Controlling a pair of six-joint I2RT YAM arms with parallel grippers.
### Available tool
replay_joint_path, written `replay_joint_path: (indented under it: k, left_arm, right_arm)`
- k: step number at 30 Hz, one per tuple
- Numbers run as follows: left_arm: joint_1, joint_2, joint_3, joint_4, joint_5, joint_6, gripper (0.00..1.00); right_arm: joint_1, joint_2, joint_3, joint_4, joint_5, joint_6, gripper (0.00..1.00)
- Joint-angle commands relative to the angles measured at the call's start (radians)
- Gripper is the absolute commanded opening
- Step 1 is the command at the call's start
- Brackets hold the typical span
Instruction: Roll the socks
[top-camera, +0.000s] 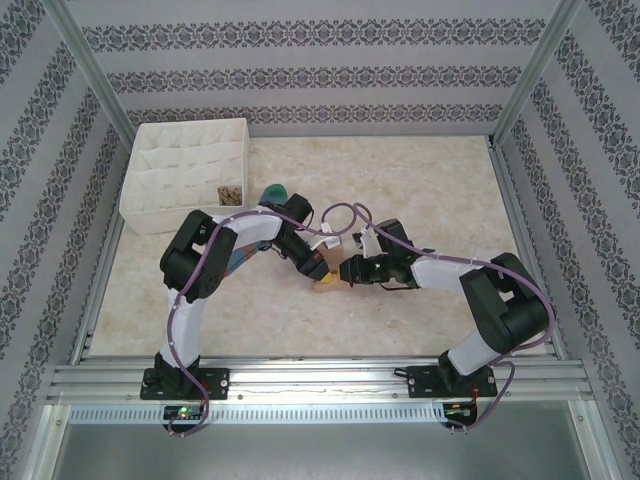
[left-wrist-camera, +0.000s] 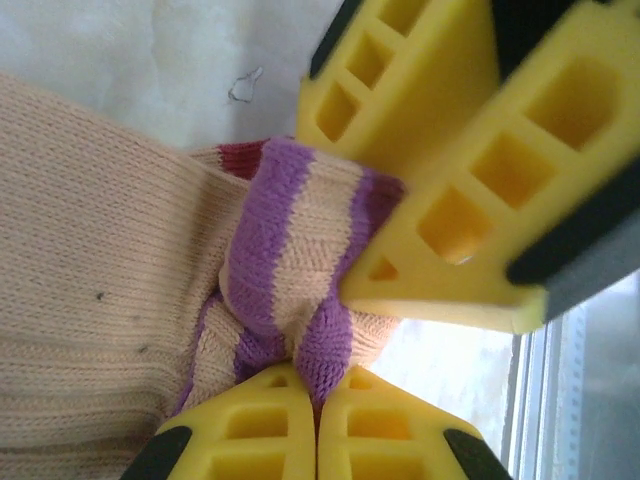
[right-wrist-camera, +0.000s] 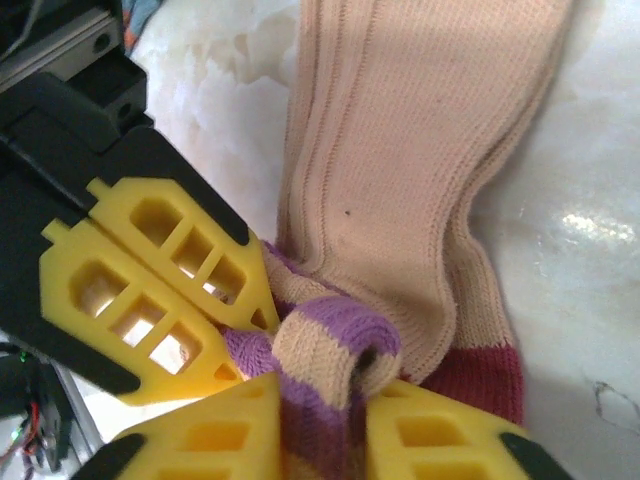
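A tan sock with purple stripes and a maroon band lies on the table, its striped end curled into a small roll. My left gripper is shut, pinching a purple-striped fold of that sock. The right gripper is closing on the rolled striped end, with fabric filling the gap between its fingers. Both grippers meet at the sock in mid-table, left gripper and right gripper tip to tip. A blue sock with a green toe lies partly under the left arm.
A white quilted box with small compartments stands at the back left; a brown argyle sock sits in one front compartment. Aluminium frame rails border the table. In the left wrist view the right gripper's yellow fingers sit close above the sock.
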Motion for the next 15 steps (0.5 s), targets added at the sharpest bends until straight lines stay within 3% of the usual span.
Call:
replay_joint_path:
  k: [1, 9, 15]
  left_arm:
    - [0.013, -0.058, -0.082, 0.140, -0.077, -0.020, 0.14]
    - [-0.002, -0.250, -0.268, 0.387, -0.143, 0.081, 0.30]
    - [-0.084, -0.466, -0.538, 0.736, -0.346, 0.232, 0.41]
  right_arm:
    - [0.016, 0.016, 0.045, -0.138, 0.037, -0.020, 0.15]
    - [0.014, 0.084, 0.152, -0.337, 0.082, 0.011, 0.10]
    - [0.015, 0.135, 0.217, -0.419, 0.072, 0.022, 0.10]
